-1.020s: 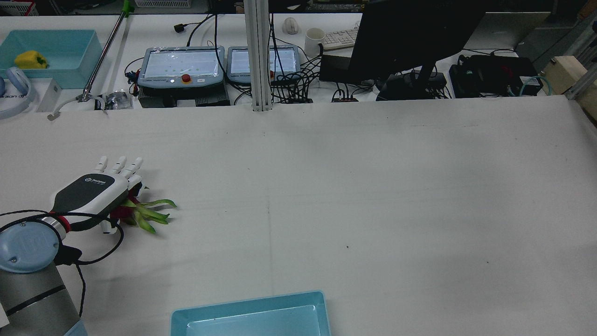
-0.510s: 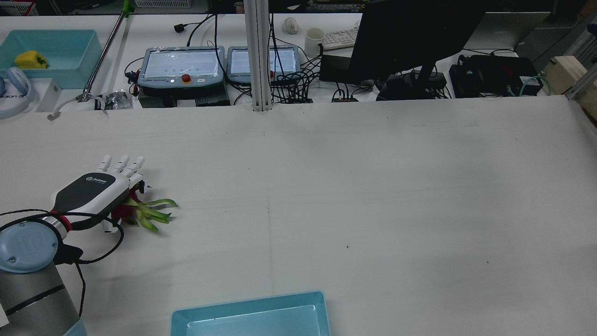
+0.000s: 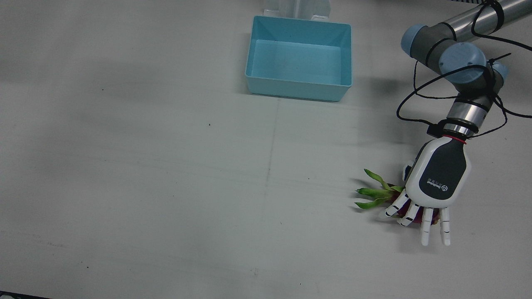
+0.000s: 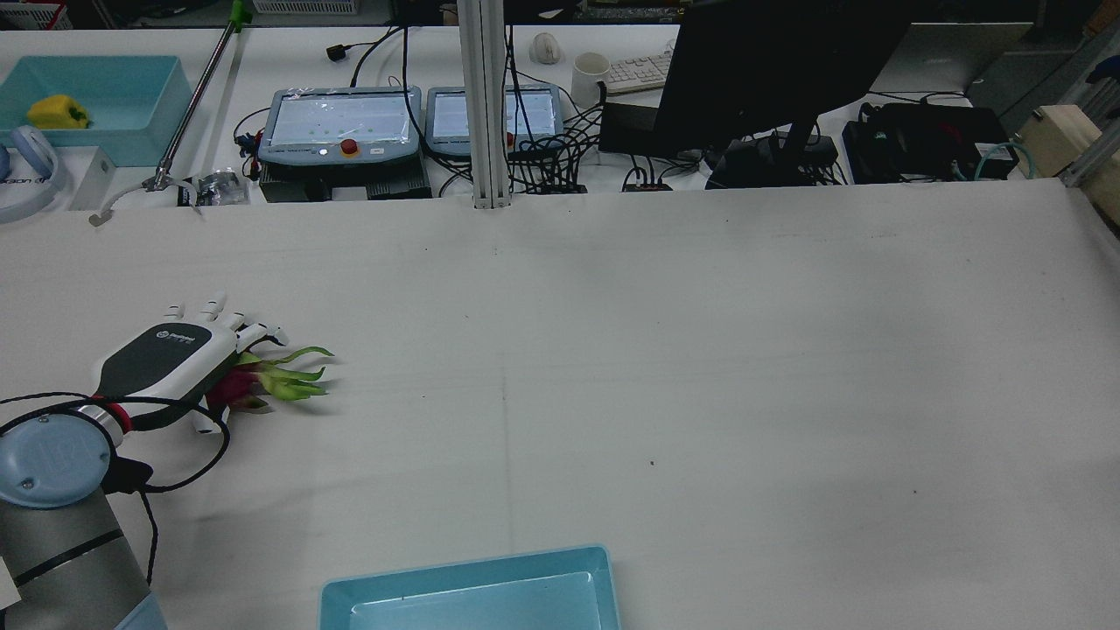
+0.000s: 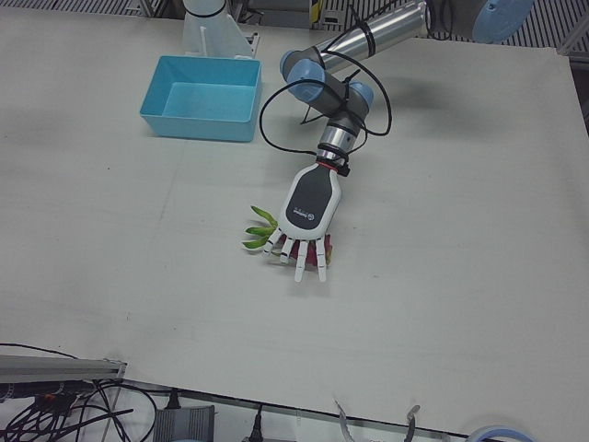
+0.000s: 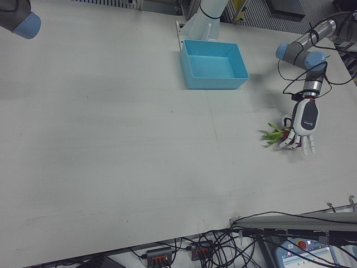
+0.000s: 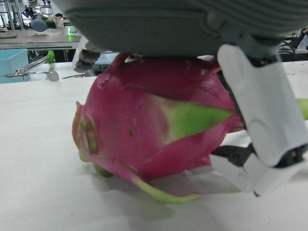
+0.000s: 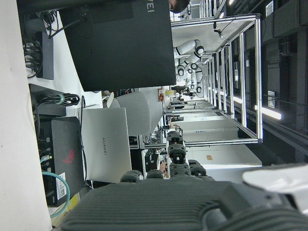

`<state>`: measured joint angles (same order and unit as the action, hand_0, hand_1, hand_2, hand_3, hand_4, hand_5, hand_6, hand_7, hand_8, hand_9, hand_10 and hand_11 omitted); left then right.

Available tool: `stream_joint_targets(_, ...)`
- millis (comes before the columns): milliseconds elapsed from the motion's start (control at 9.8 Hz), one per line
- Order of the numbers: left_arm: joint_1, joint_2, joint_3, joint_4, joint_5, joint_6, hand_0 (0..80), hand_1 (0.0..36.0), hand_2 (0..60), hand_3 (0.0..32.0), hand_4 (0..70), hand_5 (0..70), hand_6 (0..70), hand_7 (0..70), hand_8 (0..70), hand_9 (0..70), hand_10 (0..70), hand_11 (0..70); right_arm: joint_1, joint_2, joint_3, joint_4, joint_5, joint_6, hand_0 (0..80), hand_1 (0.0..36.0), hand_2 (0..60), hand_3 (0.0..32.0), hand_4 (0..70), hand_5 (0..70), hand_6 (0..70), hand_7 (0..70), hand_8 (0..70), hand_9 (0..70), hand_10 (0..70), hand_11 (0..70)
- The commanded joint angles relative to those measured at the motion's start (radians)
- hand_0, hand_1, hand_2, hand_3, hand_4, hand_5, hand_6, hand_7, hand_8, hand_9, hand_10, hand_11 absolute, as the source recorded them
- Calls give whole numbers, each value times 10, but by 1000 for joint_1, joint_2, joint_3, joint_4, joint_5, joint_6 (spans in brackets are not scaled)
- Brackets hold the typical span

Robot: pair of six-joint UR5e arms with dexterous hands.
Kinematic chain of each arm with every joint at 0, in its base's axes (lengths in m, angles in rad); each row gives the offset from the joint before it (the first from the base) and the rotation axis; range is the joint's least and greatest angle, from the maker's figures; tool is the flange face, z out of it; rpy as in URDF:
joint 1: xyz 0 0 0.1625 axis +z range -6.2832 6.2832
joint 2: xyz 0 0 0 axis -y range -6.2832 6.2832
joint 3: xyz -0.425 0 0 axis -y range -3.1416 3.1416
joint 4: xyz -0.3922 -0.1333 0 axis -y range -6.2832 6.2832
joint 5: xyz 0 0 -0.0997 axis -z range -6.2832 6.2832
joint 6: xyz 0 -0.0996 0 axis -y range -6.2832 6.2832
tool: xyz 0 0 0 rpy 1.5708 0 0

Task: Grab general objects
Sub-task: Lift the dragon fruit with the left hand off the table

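the white table [image 3: 166,166] holds a blue bin [image 3: 299,58] near the robot's side and, well apart from it, a dragon fruit [image 7: 149,125] lying before the left arm [image 3: 453,54]. the left hand [image 3: 436,182] sits palm-down right on top of the fruit, the palm touching its upper side in the left hand view, the thumb curved down one flank, the fingers [image 3: 426,228] stretched past the fruit and fanned apart rather than wrapped; the fruit rests on the table, green leaves [image 4: 293,376] poking out sideways. the step in hand looks like the closing of the grasp, not yet a hold. the next move calls for curling the fingers under the round body, not the leaves, then lifting. the right hand [image 8: 183,202] points away at the room, and whether it is spread or closed cannot be told.
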<state>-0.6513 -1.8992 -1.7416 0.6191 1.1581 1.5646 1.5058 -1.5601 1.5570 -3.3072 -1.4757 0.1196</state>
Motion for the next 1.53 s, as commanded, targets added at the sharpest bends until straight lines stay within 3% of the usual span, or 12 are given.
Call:
stream_joint_targets(0, -7, 0, 8, -4, 0, 0, 722, 360, 600, 302, 0, 700, 74, 700, 274, 360, 592, 700, 1, 0, 0, 1, 0, 0, 0, 0, 0, 0, 0, 0, 0, 0, 0, 0, 0, 0)
stream_joint_targets(102, -8, 0, 8, -4, 0, 0, 708, 360, 600, 256, 0, 700, 130, 700, 363, 469, 700, 700, 1, 0, 0, 0, 0, 0, 0, 0, 0, 0, 0, 0, 0, 0, 0, 0, 0, 0)
stream_joint_targets(204, -7, 0, 8, -4, 0, 0, 673, 360, 600, 180, 0, 700, 220, 700, 500, 631, 700, 700, 1, 0, 0, 0, 0, 2, 0, 0, 0, 0, 0, 0, 0, 0, 0, 0, 0, 0)
stream_joint_targets(306, -7, 0, 8, -4, 0, 0, 648, 360, 600, 168, 0, 700, 347, 700, 667, 700, 700, 700, 1, 0, 0, 0, 0, 0, 0, 0, 0, 0, 0, 0, 0, 0, 0, 0, 0, 0)
stream_joint_targets(408, -8, 0, 7, -4, 0, 0, 646, 360, 600, 168, 0, 700, 410, 700, 700, 700, 700, 700, 1, 0, 0, 0, 0, 0, 0, 0, 0, 0, 0, 0, 0, 0, 0, 0, 0, 0)
stream_joint_targets(510, -8, -1, 7, -4, 0, 0, 643, 360, 600, 168, 0, 700, 432, 700, 700, 700, 700, 700, 1, 0, 0, 0, 0, 0, 0, 0, 0, 0, 0, 0, 0, 0, 0, 0, 0, 0)
stream_joint_targets(816, -10, -6, -10, 22, 2, -1, 636, 360, 600, 168, 0, 700, 394, 700, 700, 700, 700, 700, 1, 0, 0, 0, 0, 0, 0, 0, 0, 0, 0, 0, 0, 0, 0, 0, 0, 0)
stream_joint_targets(918, -10, -6, -56, 25, 2, -1, 629, 360, 600, 168, 0, 700, 493, 700, 700, 700, 700, 700, 1, 0, 0, 0, 0, 0, 0, 0, 0, 0, 0, 0, 0, 0, 0, 0, 0, 0)
stream_joint_targets(1020, -8, -4, -120, 51, 3, -1, 623, 360, 600, 128, 0, 700, 664, 700, 700, 700, 700, 700, 1, 0, 0, 0, 0, 0, 0, 0, 0, 0, 0, 0, 0, 0, 0, 0, 0, 0)
stream_joint_targets(1122, -1, -9, -181, 92, 8, -1, 624, 360, 600, 0, 0, 700, 700, 700, 700, 700, 700, 700, 1, 0, 0, 0, 0, 0, 0, 0, 0, 0, 0, 0, 0, 0, 0, 0, 0, 0)
stream_joint_targets(1327, 1, -12, -284, 116, 18, -5, 641, 360, 600, 0, 0, 700, 700, 700, 700, 700, 700, 700, 1, 0, 0, 0, 0, 0, 0, 0, 0, 0, 0, 0, 0, 0, 0, 0, 0, 0)
stream_joint_targets(1429, -5, -14, -309, 122, 75, -8, 666, 360, 600, 0, 0, 700, 693, 700, 700, 700, 700, 700, 1, 0, 0, 0, 0, 0, 0, 0, 0, 0, 0, 0, 0, 0, 0, 0, 0, 0)
